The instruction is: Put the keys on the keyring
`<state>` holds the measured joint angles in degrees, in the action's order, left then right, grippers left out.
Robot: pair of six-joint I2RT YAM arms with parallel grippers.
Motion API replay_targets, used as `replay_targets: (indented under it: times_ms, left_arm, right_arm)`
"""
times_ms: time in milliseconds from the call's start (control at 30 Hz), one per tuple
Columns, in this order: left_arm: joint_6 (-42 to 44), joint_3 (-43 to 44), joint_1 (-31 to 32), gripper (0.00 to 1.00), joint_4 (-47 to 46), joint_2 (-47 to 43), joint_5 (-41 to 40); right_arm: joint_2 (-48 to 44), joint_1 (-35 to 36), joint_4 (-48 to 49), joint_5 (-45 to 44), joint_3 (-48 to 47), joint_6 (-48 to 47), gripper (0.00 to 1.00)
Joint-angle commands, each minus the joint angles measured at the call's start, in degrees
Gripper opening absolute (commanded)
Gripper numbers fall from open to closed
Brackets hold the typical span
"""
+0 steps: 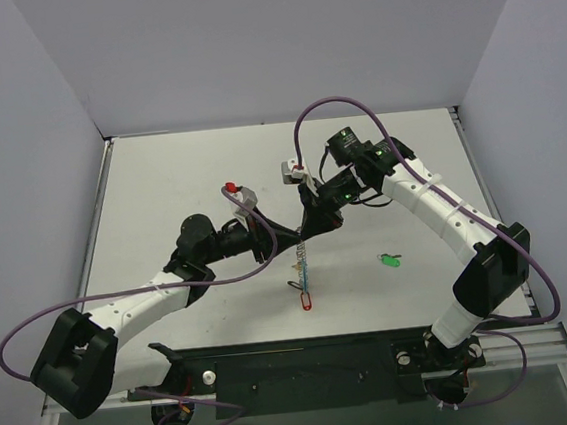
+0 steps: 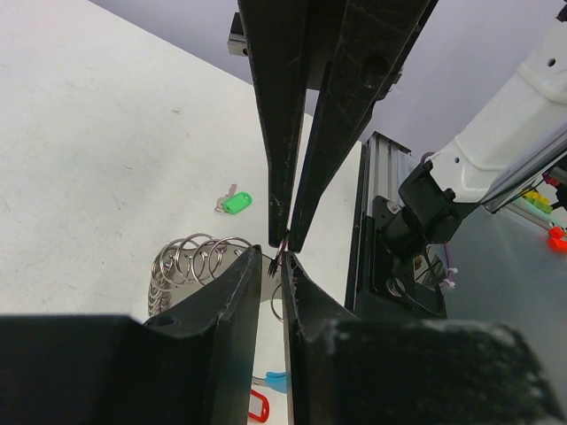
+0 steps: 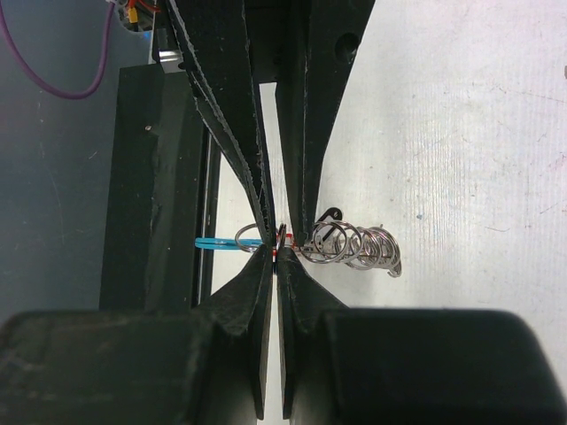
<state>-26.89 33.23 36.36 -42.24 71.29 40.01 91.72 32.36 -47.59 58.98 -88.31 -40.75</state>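
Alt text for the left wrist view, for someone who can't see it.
The left gripper from below and the right gripper from above meet tip to tip at centre. The right one pinches, and the left one is closing on, a thin wire of the keyring, whose silvery rings bunch beside them. A green key lies on the white table beyond.

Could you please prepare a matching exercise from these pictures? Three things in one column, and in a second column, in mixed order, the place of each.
Things
1. small key with a bright green plastic head
2. silvery coiled-wire keyring
3. red plastic tag

Places
a. at the keyring's end nearest the arm bases
b. alone on the white table, apart from both arms
c. pinched by the right gripper, with the left gripper closing on it

Pairs: 1-b, 2-c, 3-a.
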Motion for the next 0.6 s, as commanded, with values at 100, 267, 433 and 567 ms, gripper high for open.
replay_targets:
  times_ms: [100, 267, 433, 567]
  left_arm:
    - [-2.4, 0.1, -0.1, 0.07, -7.2, 0.8, 2.2]
    - [-2.1, -1.0, -0.1, 0.0, -8.6, -0.5, 0.8]
    - [2.4, -3.8, -0.3, 0.0, -6.7, -5.5, -1.9]
    - [6.1, -3.7, -0.8, 0.0, -3.2, -9.0, 0.7]
  right_arm:
    - [-0.1, 0.5, 0.0, 3.7, -1.2, -0.4, 0.0]
    - [0.2, 0.3, 0.0, 3.6, -1.6, 0.3, 0.0]
    - [-2.0, -3.3, 0.0, 6.3, -1.8, 3.0, 0.53]
    - [-5.9, -9.3, 0.0, 10.5, 0.1, 3.8, 0.63]
